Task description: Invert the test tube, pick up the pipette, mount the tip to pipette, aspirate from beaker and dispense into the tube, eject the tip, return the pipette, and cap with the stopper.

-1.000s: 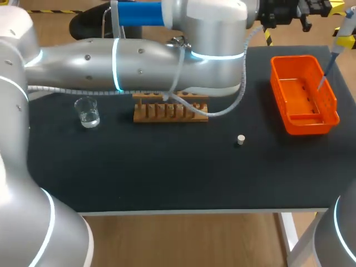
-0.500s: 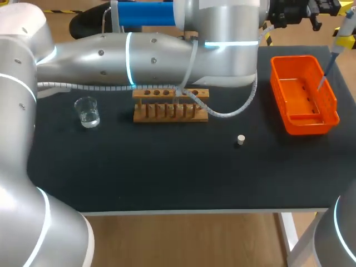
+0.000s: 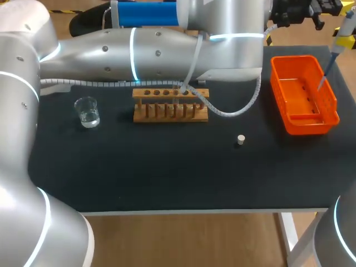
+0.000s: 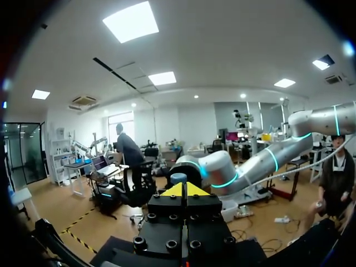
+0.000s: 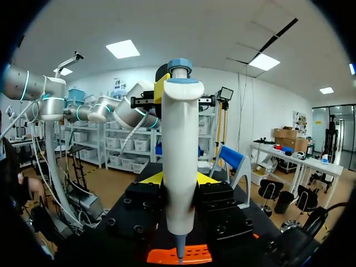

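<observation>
Right now my right claw (image 5: 179,181) is clamped on the pipette (image 5: 179,128), with one yellow finger on each side of its white body. The pipette stands upright along the claw, plunger end up and thin nose down. The nose points at the orange tray (image 3: 276,78) just beneath it, at the right end of the worktop (image 3: 167,172). I judge the coming move to be a press of my left claw on the plunger end to eject the tip into the tray. A tip already sits on the nose. My left claw (image 4: 186,190) is clenched on nothing, up by the worktop's far edge, but the left arm is the one to act. The beaker (image 3: 87,112) stands well off to the left, past the wooden rack (image 3: 170,111). The stopper (image 3: 240,139) lies between rack and tray.
</observation>
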